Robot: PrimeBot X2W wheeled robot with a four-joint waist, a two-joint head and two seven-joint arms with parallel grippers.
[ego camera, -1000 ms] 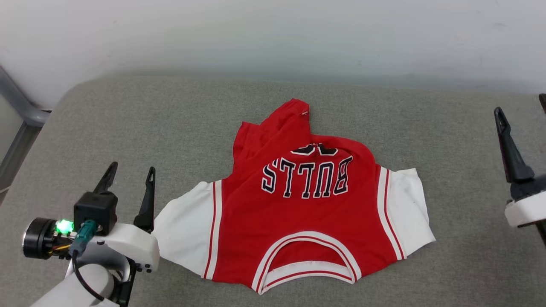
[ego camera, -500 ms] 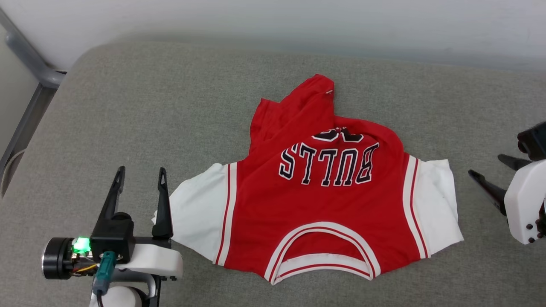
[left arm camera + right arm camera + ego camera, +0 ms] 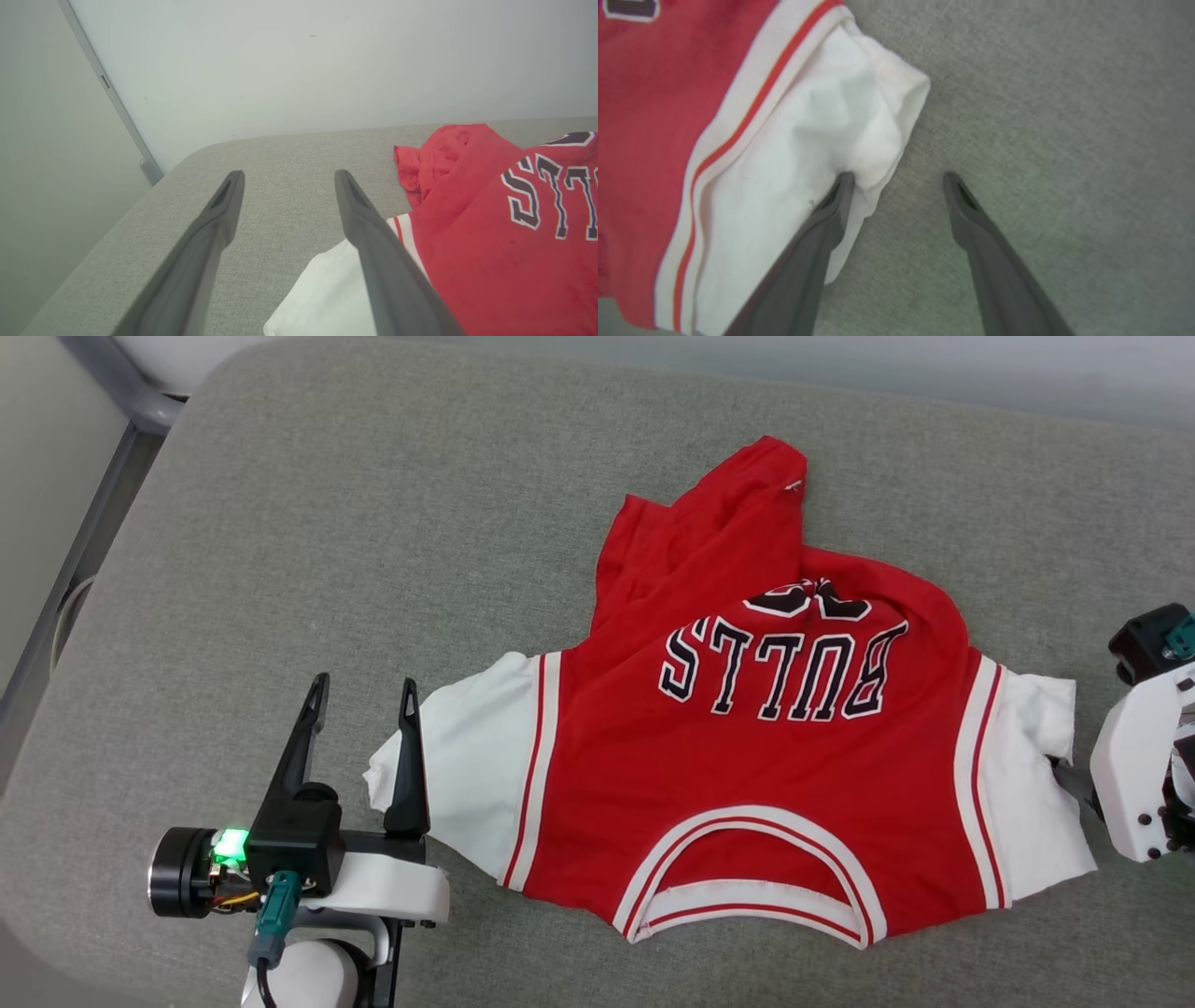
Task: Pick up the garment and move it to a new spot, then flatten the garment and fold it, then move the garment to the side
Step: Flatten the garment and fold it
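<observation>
The garment (image 3: 747, 756) lies spread on the grey cushion, front up, collar nearest me, its hem end bunched at the far side. My left gripper (image 3: 364, 691) stands open at the white left sleeve (image 3: 467, 775); its inner finger overlaps the sleeve's edge, with nothing between the fingers. The left wrist view shows that gripper (image 3: 289, 176) open over bare cushion, with the sleeve (image 3: 327, 289) beside its right finger. My right gripper (image 3: 900, 179) points down, open, at the edge of the white right sleeve (image 3: 822, 140); one fingertip pushes into the puckered fabric. Its white housing (image 3: 1134, 775) sits beside that sleeve.
The grey cushioned surface (image 3: 373, 523) has a rounded corner at the far left. A grey metal frame (image 3: 112, 392) and a pale wall (image 3: 327, 60) lie beyond it. Bare cushion stretches left of and beyond the garment.
The head camera has tilted down and shifted. My right gripper has turned from pointing forward, about level, to pointing down and come to the right sleeve, which now puckers. My left gripper has stayed open and barely moved.
</observation>
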